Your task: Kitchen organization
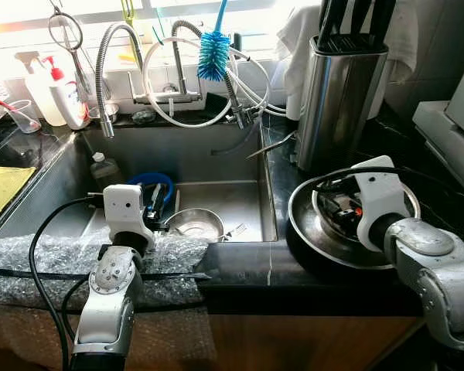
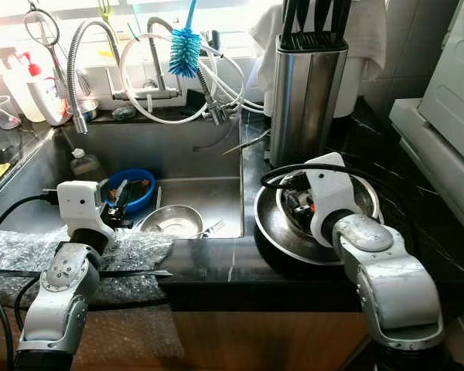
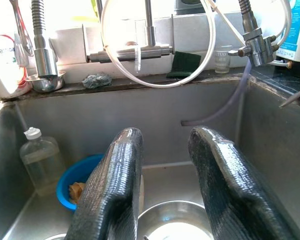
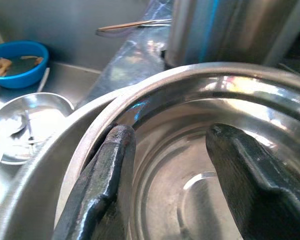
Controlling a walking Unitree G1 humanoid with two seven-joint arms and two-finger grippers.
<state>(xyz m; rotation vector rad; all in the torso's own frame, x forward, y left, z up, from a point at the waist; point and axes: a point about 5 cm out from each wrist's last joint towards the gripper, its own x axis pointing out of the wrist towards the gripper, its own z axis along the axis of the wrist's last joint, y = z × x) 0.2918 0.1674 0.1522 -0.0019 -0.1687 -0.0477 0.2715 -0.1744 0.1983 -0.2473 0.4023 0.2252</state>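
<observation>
Here, at the far left of the counter, a soap bottle point(image 1: 58, 97) stands by the window, and below it the sink point(image 1: 216, 158) holds a small clear bottle point(image 1: 102, 170), a blue bowl point(image 1: 161, 183) with scraps in it and a steel dish point(image 1: 195, 224) with a fork beside it. The left gripper point(image 3: 162, 195) hangs over the sink's front edge, above a strip of bubble wrap point(image 1: 31, 259), its two fingers parted with nothing between them, pointing toward the dish. A blue bottle brush point(image 1: 213, 54) hangs over the tap. To the right, on the dark counter, a steel knife block point(image 1: 336, 100) stands upright, and just in front of it sit the nested steel bowls point(image 1: 309, 232), an inner one inside a wider outer one. The right gripper point(image 4: 170, 165) reaches into them: its fingers are spread wide, both seemingly inside the inner bowl, not yet closed on anything. The bowls look stiff, light and slick, likely to slip or clatter under a loose pinch; the best hold is probably across the inner bowl's rim, squeezed firmly before lifting.
</observation>
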